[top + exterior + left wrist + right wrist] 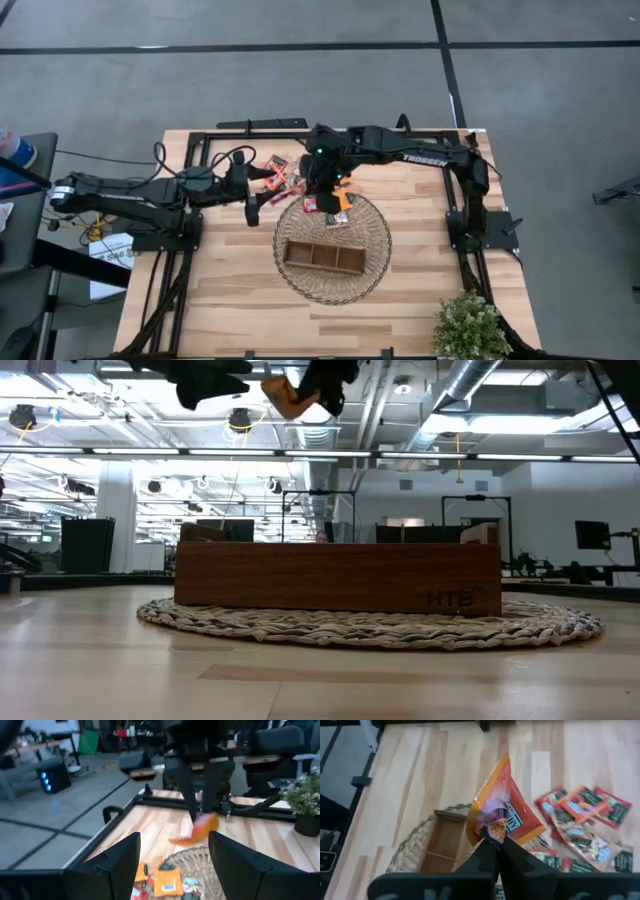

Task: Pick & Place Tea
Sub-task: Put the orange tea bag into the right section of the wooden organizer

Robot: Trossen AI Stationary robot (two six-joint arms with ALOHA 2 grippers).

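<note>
Orange tea sachet (502,805), pinched by one corner and hanging crumpled, is being carried clear of the table between the fully closed fingers of the right gripper (495,836). In the high view this gripper (322,185) is hovering near the middle of the table's far edge, just above the far rim of the round wicker basket (375,262). Remaining sachets (585,822), red, orange and pale, are lying loose in a cluster on the bare wood beside that far rim, some overlapping it. Brown wooden tray (323,257), divided into three compartments, is sitting in the middle of the basket; from the low view nothing can be seen inside it. Left gripper (172,865) is waiting with its fingers partly open and nothing between them, near the table's left edge and pointing toward the sachet pile. A small potted plant (468,325) is standing at the near right corner.

Step in hand, as judged: transport, with the sachet lifted and not yet over the tray. The next move is calling for a handover to the left gripper, which is to close on the sachet before the right one opens.
</note>
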